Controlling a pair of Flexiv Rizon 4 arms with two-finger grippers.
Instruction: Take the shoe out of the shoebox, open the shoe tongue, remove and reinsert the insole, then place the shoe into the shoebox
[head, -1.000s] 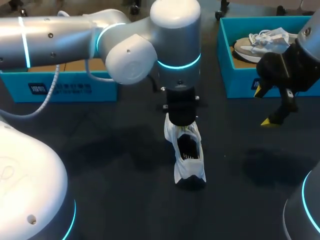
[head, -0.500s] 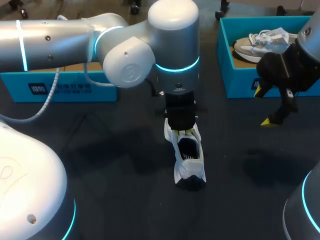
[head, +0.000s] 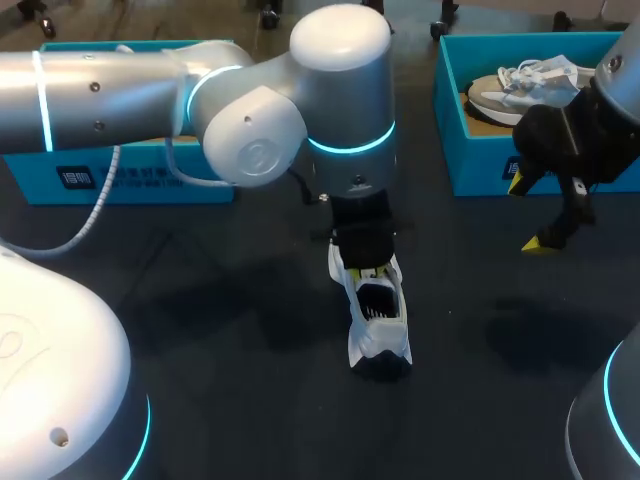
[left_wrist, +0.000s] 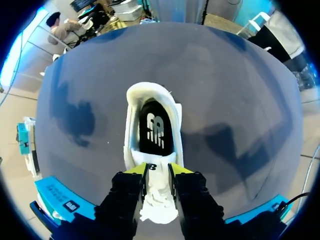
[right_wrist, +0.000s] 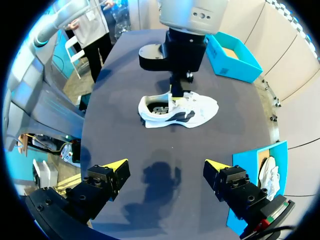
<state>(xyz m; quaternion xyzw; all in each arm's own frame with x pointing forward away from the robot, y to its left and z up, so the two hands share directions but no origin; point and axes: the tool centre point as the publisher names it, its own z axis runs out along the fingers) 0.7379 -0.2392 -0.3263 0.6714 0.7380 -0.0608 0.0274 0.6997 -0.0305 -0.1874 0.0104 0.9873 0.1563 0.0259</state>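
left arm's wrist has eased a touch toward me since a second ago; shoe (head: 380, 325) hasn't shifted on the table (head: 220, 300). left gripper (left_wrist: 158, 169) is clamped on the shoe tongue (left_wrist: 158, 192), pinched from both sides. black insole (left_wrist: 156, 131) shows in the opening. toe end hidden under my fingers. right gripper (right_wrist: 165, 167) hangs wide open, well apart from the shoe. second shoe (head: 520, 85) lies in the right shoebox (head: 480, 175), partly cut off by my right arm. left shoebox (head: 120, 180) interior mostly hidden behind my left arm.
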